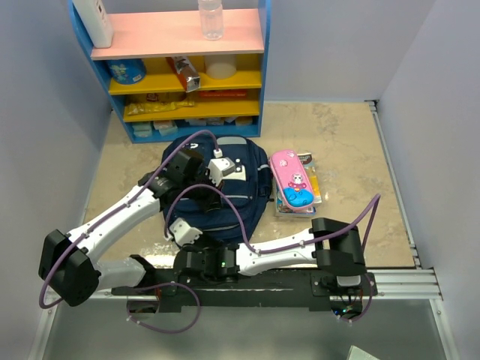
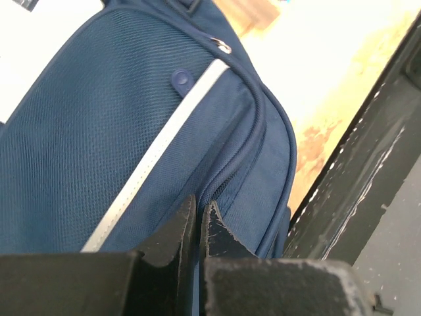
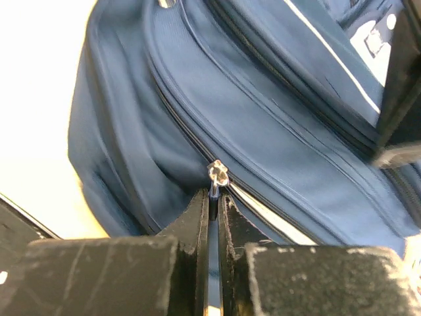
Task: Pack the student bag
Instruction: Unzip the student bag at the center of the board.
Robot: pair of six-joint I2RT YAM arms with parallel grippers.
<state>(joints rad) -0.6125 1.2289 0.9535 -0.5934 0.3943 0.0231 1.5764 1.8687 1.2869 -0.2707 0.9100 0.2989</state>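
The student bag (image 1: pixel 225 202), navy with thin light stripes, lies flat on the table's middle. My left gripper (image 1: pixel 223 180) is over its middle. In the left wrist view that gripper (image 2: pixel 198 209) is shut, with a sliver of the bag's blue fabric (image 2: pixel 131 118) between its fingers. My right gripper (image 1: pixel 178 223) is at the bag's near-left edge. In the right wrist view it (image 3: pixel 215 194) is shut on the dark zip pull hanging from a silver slider (image 3: pixel 218 174). A pale strip of opened zip (image 3: pixel 263 217) runs to the right of the slider.
A pink pencil case (image 1: pixel 292 178) lies on a flat packet just right of the bag. A blue shelf unit (image 1: pixel 180 75) with a bottle and boxes stands at the back. The black rail (image 1: pixel 300 289) runs along the near edge, and grey walls close in both sides.
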